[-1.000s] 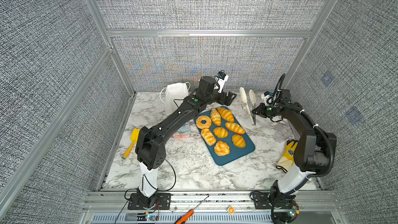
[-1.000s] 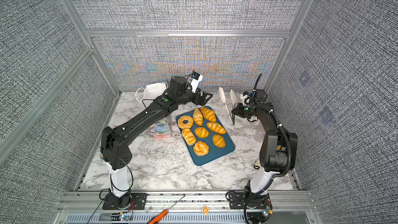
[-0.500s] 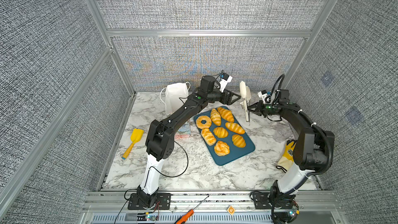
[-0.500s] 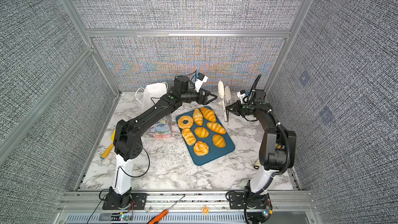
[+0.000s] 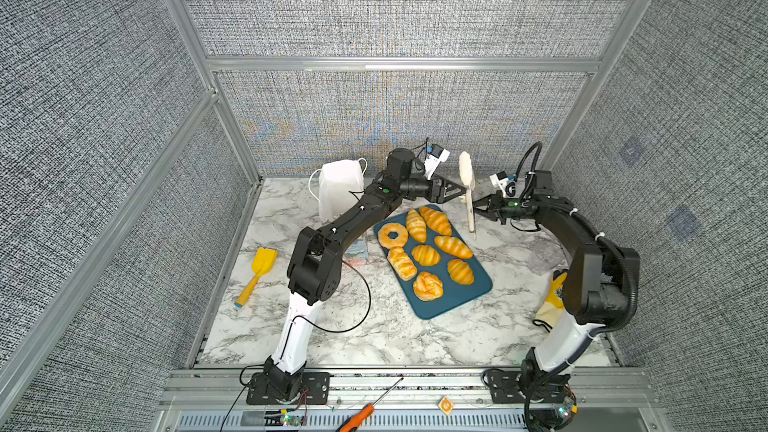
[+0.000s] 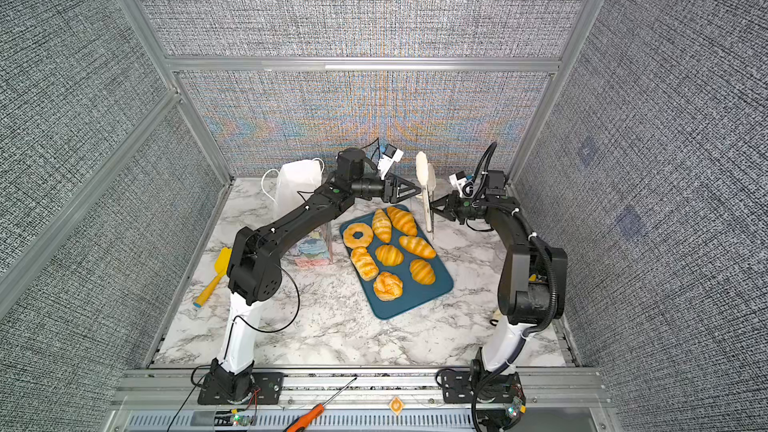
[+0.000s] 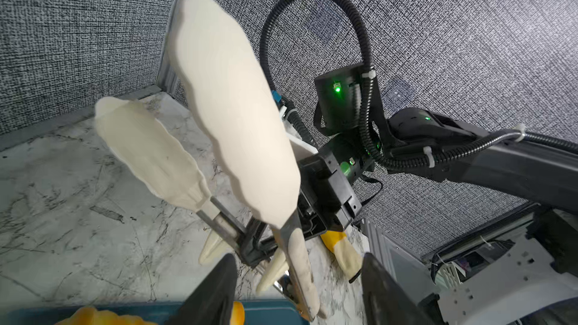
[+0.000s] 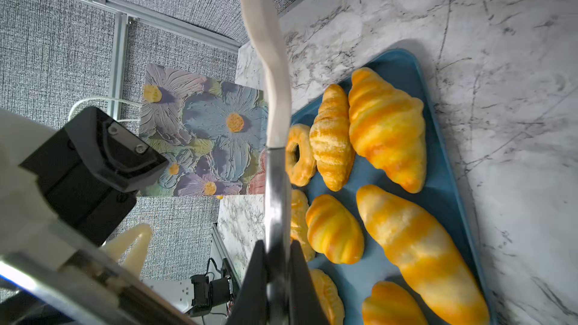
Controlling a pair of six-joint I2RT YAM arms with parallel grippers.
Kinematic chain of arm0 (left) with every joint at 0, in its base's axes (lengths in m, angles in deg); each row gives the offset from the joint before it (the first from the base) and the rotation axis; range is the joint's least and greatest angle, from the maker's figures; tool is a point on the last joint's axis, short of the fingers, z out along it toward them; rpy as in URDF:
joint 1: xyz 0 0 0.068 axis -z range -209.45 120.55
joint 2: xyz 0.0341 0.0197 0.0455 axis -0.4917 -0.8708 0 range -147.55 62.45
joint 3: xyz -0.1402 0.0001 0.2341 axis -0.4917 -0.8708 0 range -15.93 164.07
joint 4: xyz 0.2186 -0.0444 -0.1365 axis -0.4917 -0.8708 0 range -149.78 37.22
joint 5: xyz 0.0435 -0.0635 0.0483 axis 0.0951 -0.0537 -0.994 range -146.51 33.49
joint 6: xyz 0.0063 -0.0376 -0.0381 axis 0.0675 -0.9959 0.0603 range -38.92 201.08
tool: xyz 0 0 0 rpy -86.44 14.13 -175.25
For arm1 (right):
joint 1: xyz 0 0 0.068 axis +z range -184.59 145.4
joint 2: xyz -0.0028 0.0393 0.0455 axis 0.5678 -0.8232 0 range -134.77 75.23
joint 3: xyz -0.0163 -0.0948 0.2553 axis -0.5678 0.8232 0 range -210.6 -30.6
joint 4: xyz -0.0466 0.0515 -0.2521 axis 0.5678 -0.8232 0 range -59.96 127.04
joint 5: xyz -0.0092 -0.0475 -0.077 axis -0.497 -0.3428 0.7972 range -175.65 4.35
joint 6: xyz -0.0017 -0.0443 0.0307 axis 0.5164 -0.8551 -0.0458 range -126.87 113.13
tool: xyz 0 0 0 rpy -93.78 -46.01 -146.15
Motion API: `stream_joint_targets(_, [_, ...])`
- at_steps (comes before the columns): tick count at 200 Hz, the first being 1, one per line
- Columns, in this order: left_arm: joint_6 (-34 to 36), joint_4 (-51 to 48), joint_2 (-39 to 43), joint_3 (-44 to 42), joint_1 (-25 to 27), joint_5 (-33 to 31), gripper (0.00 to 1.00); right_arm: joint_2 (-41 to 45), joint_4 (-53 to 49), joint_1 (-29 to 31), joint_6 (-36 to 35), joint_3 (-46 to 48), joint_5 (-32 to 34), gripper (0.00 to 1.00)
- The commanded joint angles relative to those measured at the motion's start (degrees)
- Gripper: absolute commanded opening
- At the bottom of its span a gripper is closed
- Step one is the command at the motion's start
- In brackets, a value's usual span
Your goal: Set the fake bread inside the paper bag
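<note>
Just changed: the tongs [image 5: 467,184] now stand upright at 1 o'clock off the tray [image 5: 457,297]; a second ago they were held low and splayed, further toward 2 o'clock. The left gripper [image 5: 460,194] has swung across to them, and its jaws have narrowed from wide.
Meaning: judged a handover or shared grip of the tongs. No bread [image 5: 424,254] has been moved yet.
Left gripper: about half open and empty, with its tips just beside the tongs' shank. Whether they touch cannot be told.
Right gripper [image 5: 478,210]: clamped on one metal arm of the tongs, seen plainly in the right wrist view.
Tongs axis: near vertical, cream heads up, handle end down.
Bread place: all eight pieces are on the tray at table centre.
Bread axis: lying flat. The croissants and rolls run roughly 11 to 5 o'clock, along the tray's length. The doughnut [image 5: 392,235] at the tray's 10 o'clock edge has no long axis, and the bun [image 5: 428,285] sits at 6.
Bag [image 5: 338,184]: upright at 10 o'clock off the tray, long axis vertical, mouth judged up, well apart from the tongs.
</note>
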Motion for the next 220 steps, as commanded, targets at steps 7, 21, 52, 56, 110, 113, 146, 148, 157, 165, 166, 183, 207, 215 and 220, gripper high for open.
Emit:
stream_joint_targets(7, [-3.4,6.5,-0.5,-0.8,-0.1,2.7,0.6,-0.1,-4.5,0.5,-3.8,-0.9,-2.6,0.0])
stream_joint_targets(21, [-3.6,6.9,-0.4,-1.2,-0.1,2.2,0.58,-0.1,-5.7,0.6,-4.6,-0.8,-2.9,0.0])
stream_joint_targets(52, [-4.1,7.7,-0.2,-1.9,0.2,2.7,0.52,0.2,-6.8,0.9,-4.9,-0.7,-4.2,0.0])
stream_joint_targets(56, [-4.1,7.9,-0.1,-2.0,0.3,2.9,0.52,0.1,-6.9,1.0,-5.0,-0.7,-4.5,0.0])
stream_joint_targets(110, [-6.3,10.8,-0.2,-3.1,1.0,3.8,0.46,-0.3,-8.2,2.3,-5.7,-1.3,-6.2,0.01])
stream_joint_targets(113, [-6.4,11.2,-0.2,-3.2,1.1,3.8,0.45,-0.3,-8.4,2.3,-5.9,-1.4,-6.3,0.01])
stream_joint_targets(146, [-7.0,12.5,-0.1,-3.2,1.1,4.6,0.37,-0.6,-9.2,2.4,-6.4,-1.5,-6.3,0.01])
stream_joint_targets(148, [-7.1,12.5,-0.2,-3.3,1.1,4.7,0.37,-0.7,-9.2,2.4,-6.4,-1.5,-6.4,0.01])
stream_joint_targets(157, [-7.2,12.7,-0.2,-3.3,1.1,4.9,0.34,-0.7,-9.1,2.4,-6.3,-1.7,-6.4,0.01])
stream_joint_targets(165, [-7.3,12.7,-0.2,-3.4,1.1,4.9,0.31,-0.8,-9.2,2.4,-6.3,-1.8,-6.4,0.01])
stream_joint_targets(166, [-7.3,12.7,-0.2,-3.4,1.1,4.9,0.31,-0.9,-9.2,2.4,-6.3,-1.8,-6.4,0.01])
stream_joint_targets(183, [-7.1,12.9,-0.1,-3.5,1.1,4.7,0.27,-1.2,-9.9,2.4,-6.8,-2.3,-6.4,0.01])
stream_joint_targets(207, [-7.6,13.4,-0.2,-3.5,1.1,4.9,0.23,-1.7,-10.6,2.4,-7.3,-3.0,-6.4,0.02])
stream_joint_targets(215, [-7.6,13.6,-0.2,-3.5,1.1,4.9,0.21,-1.9,-10.7,2.4,-7.2,-3.1,-6.5,0.02])
stream_joint_targets(220, [-7.7,13.6,-0.2,-3.5,1.1,5.0,0.19,-1.9,-10.7,2.4,-7.2,-3.3,-6.5,0.02])
